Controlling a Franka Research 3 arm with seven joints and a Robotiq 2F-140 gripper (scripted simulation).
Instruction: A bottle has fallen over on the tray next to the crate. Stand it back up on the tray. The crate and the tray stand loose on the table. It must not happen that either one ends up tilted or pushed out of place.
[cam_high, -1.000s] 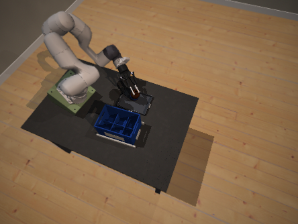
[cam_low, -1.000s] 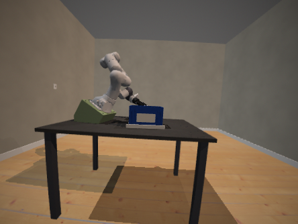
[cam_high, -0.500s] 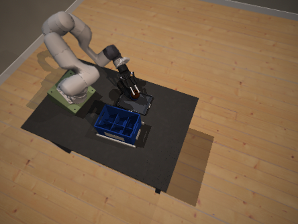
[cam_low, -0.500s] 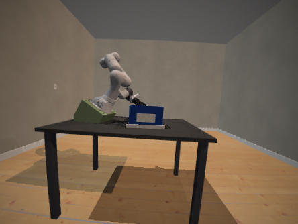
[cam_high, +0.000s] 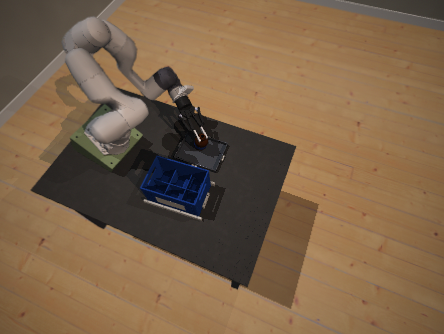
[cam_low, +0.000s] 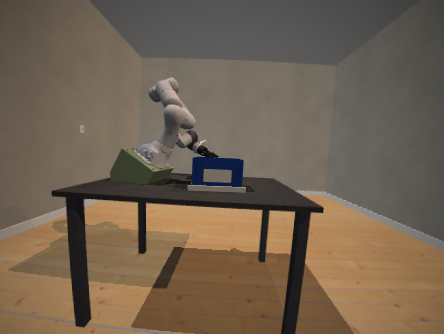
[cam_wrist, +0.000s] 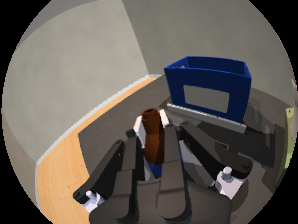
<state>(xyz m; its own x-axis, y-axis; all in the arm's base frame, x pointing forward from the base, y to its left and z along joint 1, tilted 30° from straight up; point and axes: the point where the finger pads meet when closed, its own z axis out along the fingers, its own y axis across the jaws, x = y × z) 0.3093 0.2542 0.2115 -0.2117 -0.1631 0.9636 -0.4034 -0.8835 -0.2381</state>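
One gripper (cam_high: 198, 134) – clenched on bottle (cam_high: 201, 141) | over tray (cam_high: 217, 161) – beside crate (cam_high: 175, 185)

A dark, rectangular worktop (cam_high: 250, 215) on four black legs stands on a wooden plank floor (cam_high: 350, 100). Directly on it, at the middle of the short edge nearest the grey wall, sits the green wedge-shaped base (cam_high: 107, 142) that carries the arm. Near the middle lies a flat dark tray (cam_high: 212, 161), and just beside it, toward the near edge in the top view, stands a blue crate (cam_high: 175, 186) with divided compartments, resting on a pale strip. The crate's side shows a pale panel in the exterior view.
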